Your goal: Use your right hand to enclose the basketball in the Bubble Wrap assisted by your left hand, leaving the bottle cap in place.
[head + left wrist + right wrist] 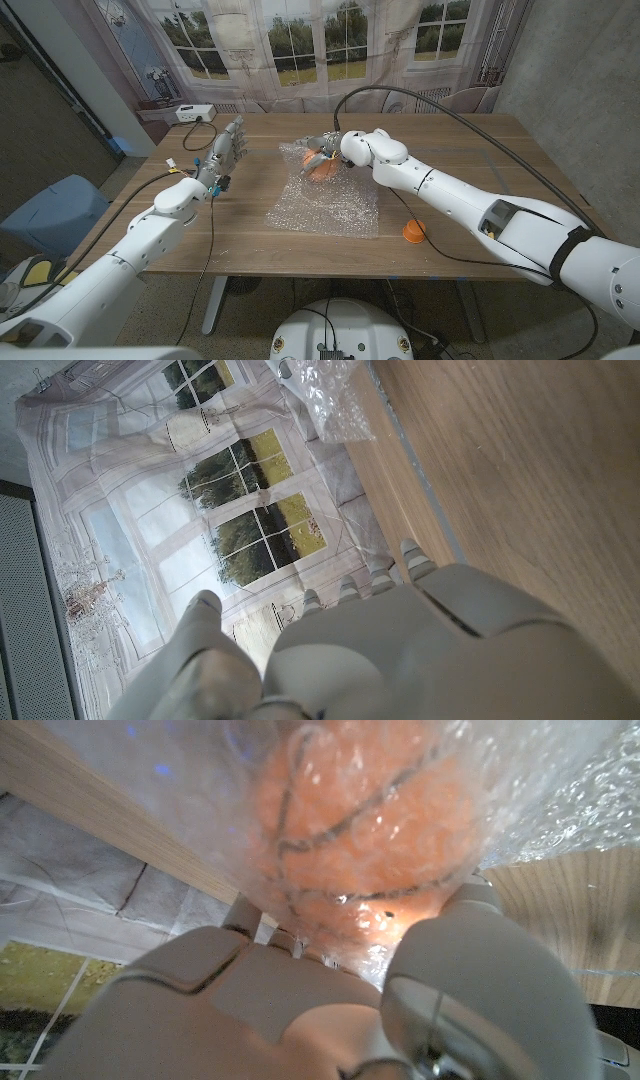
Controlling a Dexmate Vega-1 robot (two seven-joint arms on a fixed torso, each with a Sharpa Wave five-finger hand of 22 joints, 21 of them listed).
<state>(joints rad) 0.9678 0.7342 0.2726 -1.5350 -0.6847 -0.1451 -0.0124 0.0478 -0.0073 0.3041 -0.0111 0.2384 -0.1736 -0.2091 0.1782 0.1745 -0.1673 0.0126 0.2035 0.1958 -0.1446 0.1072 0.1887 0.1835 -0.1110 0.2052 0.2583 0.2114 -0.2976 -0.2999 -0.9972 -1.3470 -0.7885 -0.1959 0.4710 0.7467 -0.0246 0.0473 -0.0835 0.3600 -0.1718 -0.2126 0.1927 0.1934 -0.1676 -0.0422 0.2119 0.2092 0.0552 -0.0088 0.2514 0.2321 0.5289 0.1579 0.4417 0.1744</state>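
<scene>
Well into the wrapping, by the look of it. Right hand (335, 147) at the far end of the Bubble Wrap (330, 205), fingers (470, 905) open against the basketball (320, 165) through a layer of film; seen close in the right wrist view as an orange ball (365, 820) with black seams behind the plastic. Far edge of the sheet bunched up around the ball, near part lying spread on the bench (250, 240). Left hand (225, 155) raised above the bench, well apart from the wrap to its left, fingers (415, 560) straight and apart, holding nothing. Bottle cap (413, 232) on the wood just beside the sheet's near right corner, untouched. Judged partly done: ball covered on one side at least, full enclosure not confirmed. Probably left: folding or rolling the loose sheet over, with the left hand brought in to steady it, clear of the cap.
</scene>
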